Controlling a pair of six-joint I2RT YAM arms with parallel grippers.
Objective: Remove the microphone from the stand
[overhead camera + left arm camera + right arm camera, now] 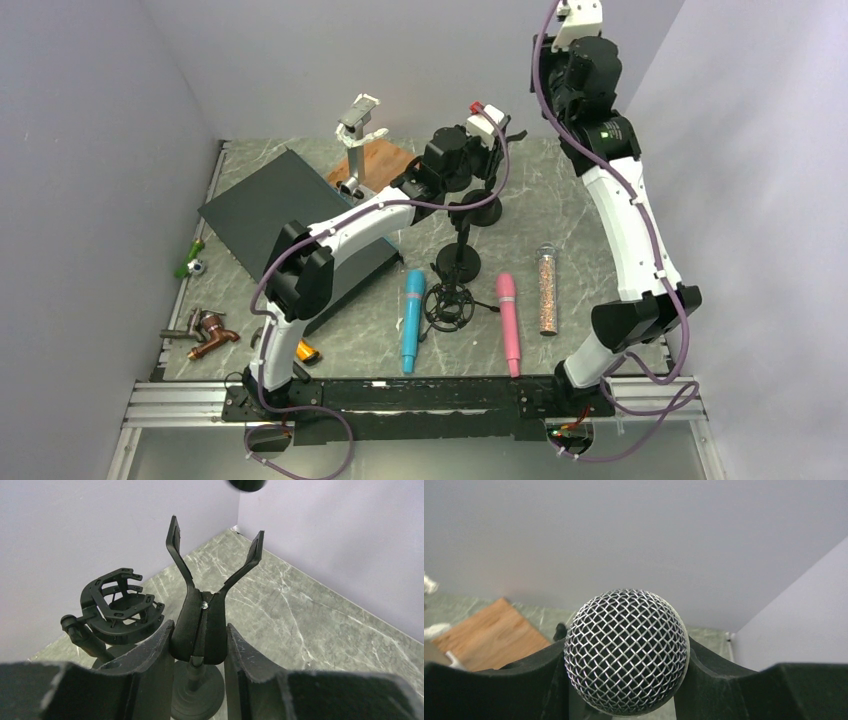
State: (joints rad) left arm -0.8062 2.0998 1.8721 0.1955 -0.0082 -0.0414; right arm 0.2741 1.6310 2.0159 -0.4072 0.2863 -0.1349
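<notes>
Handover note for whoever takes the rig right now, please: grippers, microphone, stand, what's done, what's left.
Right gripper: shut on the microphone, held high, clear of the stand.
Left gripper: fingers flank the base of the clip; it appears clamped.
Clip: empty; stand upright.
Done: microphone is out of the clip.
Left: probably set the microphone down and back the left gripper off.

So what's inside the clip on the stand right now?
Nothing: the clip is empty between its prongs. The left gripper pinches its lower part, partly covering where it joins the stand.
</notes>
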